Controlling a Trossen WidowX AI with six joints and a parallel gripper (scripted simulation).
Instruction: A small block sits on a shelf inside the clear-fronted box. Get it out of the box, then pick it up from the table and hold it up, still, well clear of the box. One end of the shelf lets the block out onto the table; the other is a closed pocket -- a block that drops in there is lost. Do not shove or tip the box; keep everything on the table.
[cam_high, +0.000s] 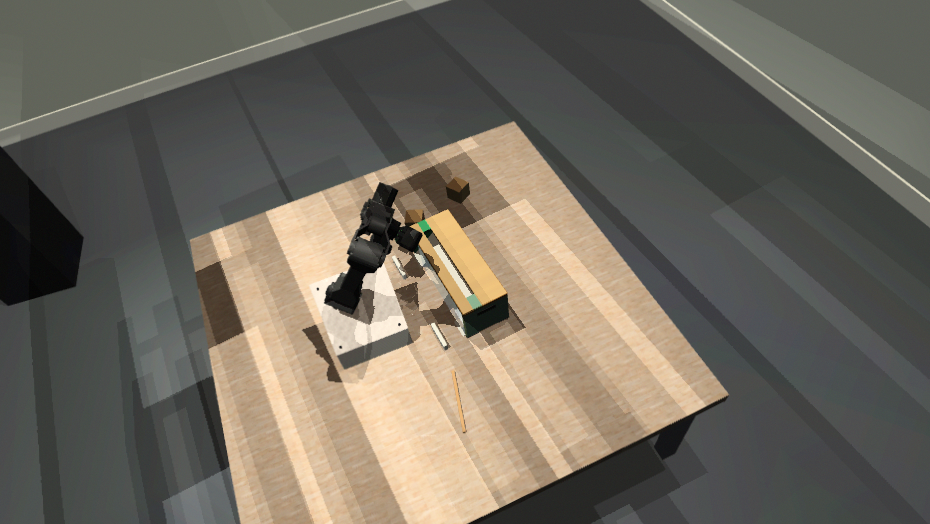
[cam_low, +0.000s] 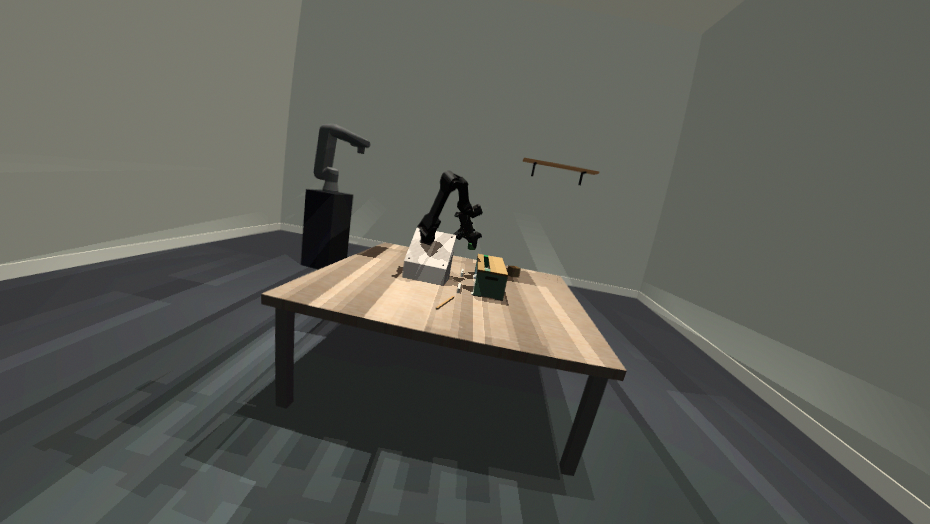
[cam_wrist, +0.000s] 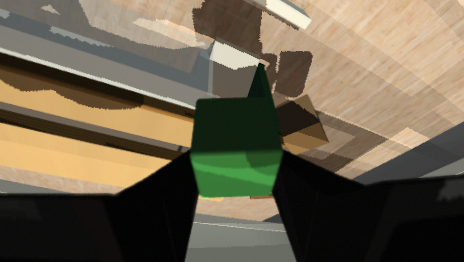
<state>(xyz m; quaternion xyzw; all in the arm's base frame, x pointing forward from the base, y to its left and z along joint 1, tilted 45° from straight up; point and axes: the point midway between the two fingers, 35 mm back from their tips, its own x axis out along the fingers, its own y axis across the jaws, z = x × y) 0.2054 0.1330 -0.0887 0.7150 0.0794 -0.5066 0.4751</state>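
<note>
My gripper (cam_wrist: 233, 154) (cam_low: 470, 242) is shut on a small green block (cam_wrist: 236, 145) (cam_low: 471, 246) and holds it in the air above the table, beside the far end of the box. The box (cam_high: 469, 268) (cam_low: 492, 278) is long, with a tan top and dark green walls, and lies flat on the table; in the wrist view its tan top (cam_wrist: 75, 117) runs along the left, below the block. In the top view the arm (cam_high: 364, 250) covers most of the fingers.
Two brown cubes (cam_high: 458, 188) (cam_high: 413, 215) lie beyond the box's far end; one shows in the wrist view (cam_wrist: 302, 127). Two short white pieces (cam_high: 398, 266) (cam_high: 439, 335) and a thin wooden stick (cam_high: 458, 400) (cam_low: 445, 302) lie on the table. The arm stands on a white base (cam_high: 383, 333) (cam_low: 426, 265).
</note>
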